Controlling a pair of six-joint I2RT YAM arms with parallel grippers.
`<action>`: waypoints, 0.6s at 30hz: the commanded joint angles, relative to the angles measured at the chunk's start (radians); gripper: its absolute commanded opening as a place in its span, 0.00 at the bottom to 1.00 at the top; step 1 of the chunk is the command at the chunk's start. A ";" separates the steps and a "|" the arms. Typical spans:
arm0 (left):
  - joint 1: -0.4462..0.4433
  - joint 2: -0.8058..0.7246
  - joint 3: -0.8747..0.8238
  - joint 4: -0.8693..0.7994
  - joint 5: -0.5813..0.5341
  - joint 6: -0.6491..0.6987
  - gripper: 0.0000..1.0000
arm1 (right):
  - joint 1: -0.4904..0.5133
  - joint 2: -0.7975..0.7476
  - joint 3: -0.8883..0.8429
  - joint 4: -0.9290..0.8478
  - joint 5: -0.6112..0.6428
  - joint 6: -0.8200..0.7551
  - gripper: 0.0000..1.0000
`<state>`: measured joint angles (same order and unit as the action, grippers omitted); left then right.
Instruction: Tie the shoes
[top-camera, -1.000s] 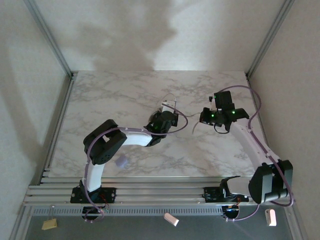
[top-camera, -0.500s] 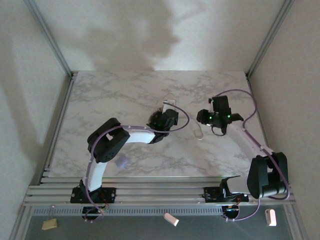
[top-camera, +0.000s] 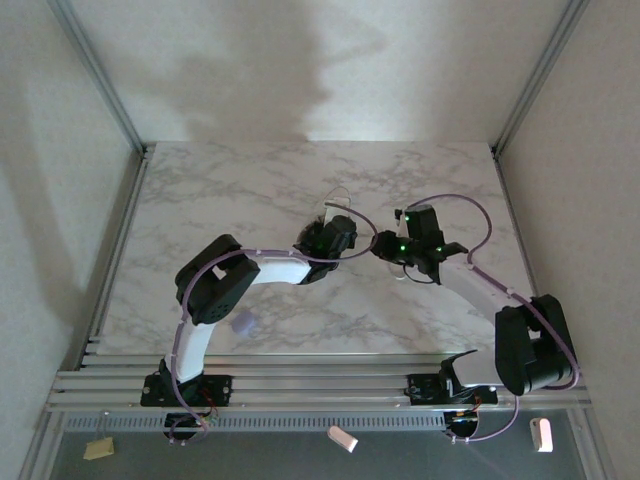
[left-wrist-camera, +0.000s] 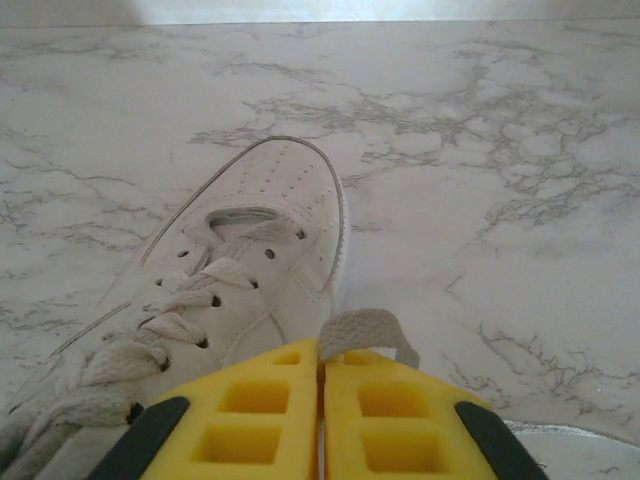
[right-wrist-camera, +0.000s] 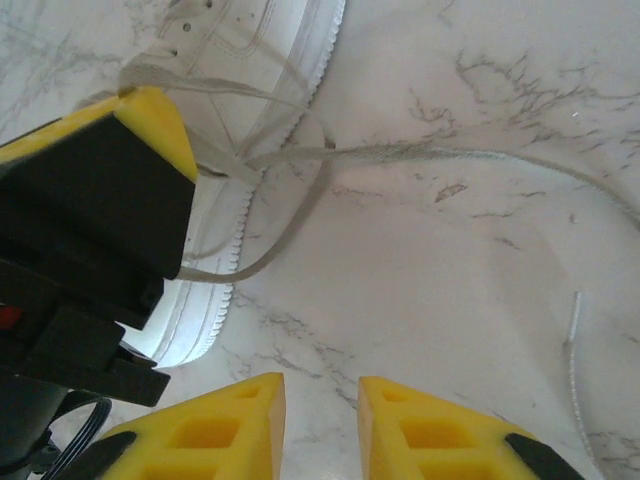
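Note:
The white shoe (left-wrist-camera: 250, 250) lies on the marble table, toe pointing away, laces threaded up its front; from above it is a small white shape (top-camera: 335, 211) beyond my left wrist. My left gripper (left-wrist-camera: 322, 362) is shut beside the shoe's right flank, and a short loop of white lace (left-wrist-camera: 365, 328) sticks out between its yellow fingertips. From there a lace strand (right-wrist-camera: 450, 155) runs right across the marble, next to the shoe's ribbed sole (right-wrist-camera: 255, 190). My right gripper (right-wrist-camera: 321, 410) hovers open over bare marble just right of the shoe, holding nothing, close to the left gripper (right-wrist-camera: 150, 125).
A small lavender blob (top-camera: 240, 322) rests on the table near the left arm's elbow. Metal frame posts (top-camera: 100, 75) and walls ring the marble table (top-camera: 220, 190). Aluminium rails (top-camera: 320, 385) cross the near edge. Both grippers (top-camera: 325, 228) (top-camera: 384, 243) are close together at centre.
My right gripper has opened and swung left from the right side to just beside the shoe and the left gripper. The left gripper has barely shifted, still by the shoe.

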<state>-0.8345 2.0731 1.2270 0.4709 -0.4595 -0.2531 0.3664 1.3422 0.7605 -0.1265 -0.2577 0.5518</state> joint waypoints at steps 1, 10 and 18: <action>0.009 0.008 -0.014 -0.046 0.002 -0.010 0.22 | -0.001 -0.053 -0.014 -0.023 0.062 -0.002 0.27; 0.011 -0.058 -0.010 -0.060 0.033 -0.018 0.46 | -0.003 -0.113 -0.049 -0.078 0.135 -0.035 0.27; 0.006 -0.136 -0.046 -0.020 0.115 -0.038 0.50 | 0.005 -0.145 -0.091 -0.054 0.060 -0.133 0.25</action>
<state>-0.8356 2.0018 1.2079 0.4473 -0.3847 -0.2710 0.3664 1.2057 0.6857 -0.1974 -0.1505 0.4862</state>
